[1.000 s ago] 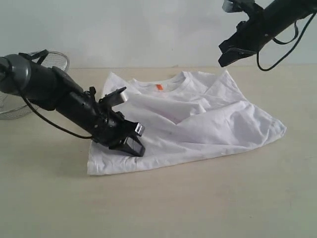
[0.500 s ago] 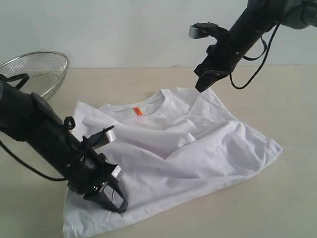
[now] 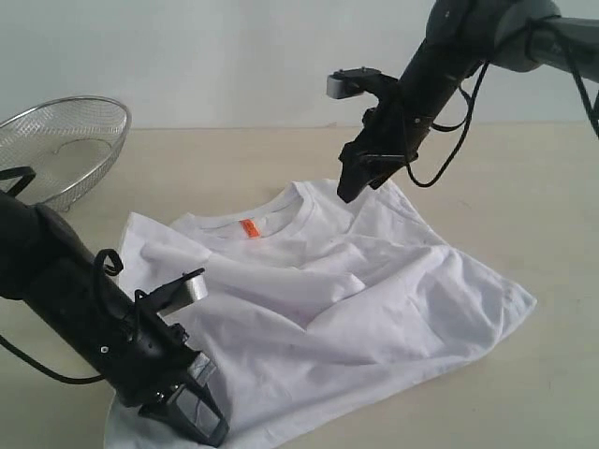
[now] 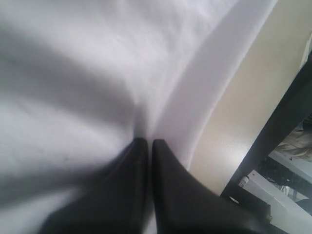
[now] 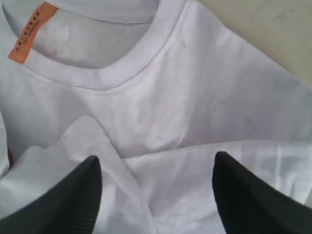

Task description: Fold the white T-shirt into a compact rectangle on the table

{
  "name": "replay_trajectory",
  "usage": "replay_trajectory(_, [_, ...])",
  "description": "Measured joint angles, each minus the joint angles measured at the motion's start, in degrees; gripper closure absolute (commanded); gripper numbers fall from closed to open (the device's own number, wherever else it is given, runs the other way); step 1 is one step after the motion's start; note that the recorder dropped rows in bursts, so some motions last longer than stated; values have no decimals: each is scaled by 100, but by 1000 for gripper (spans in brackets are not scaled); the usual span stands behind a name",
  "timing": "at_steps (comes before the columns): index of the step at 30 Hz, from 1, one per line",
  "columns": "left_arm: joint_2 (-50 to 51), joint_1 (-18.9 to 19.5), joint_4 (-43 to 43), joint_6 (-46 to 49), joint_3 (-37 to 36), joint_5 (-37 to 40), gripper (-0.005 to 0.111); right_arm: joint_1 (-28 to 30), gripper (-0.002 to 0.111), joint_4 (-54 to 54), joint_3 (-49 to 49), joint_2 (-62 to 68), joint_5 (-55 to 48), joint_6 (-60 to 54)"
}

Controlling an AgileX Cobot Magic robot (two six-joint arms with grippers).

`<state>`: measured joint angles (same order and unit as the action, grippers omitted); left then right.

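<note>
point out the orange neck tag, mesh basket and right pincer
small orange neck tag [image 3: 248,228]: exterior view, middle of the tag
round wire-mesh metal basket [image 3: 94,154]: exterior view, its mesh wall
right black pincer [image 5: 157,161]: right wrist view, midway between its fingertips

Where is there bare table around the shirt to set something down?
Bare table lies in front of the white T-shirt, to its right, and at the back between the wire basket and the collar. Crowded: the near-left corner, where the left end effector pinches the shirt, and near the collar, where the open right end effector hovers.
</note>
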<state>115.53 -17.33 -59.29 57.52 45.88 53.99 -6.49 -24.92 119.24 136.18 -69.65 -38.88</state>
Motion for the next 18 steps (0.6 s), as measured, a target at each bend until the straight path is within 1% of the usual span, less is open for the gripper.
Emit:
replay_trajectory(16, [0, 0, 11, 51, 0, 10, 102, -165, 49, -3, -1110, -11, -3, 75])
replay_trajectory(18, [0, 0, 11, 59, 0, 10, 102, -177, 51, -3, -1242, -79, 22, 84])
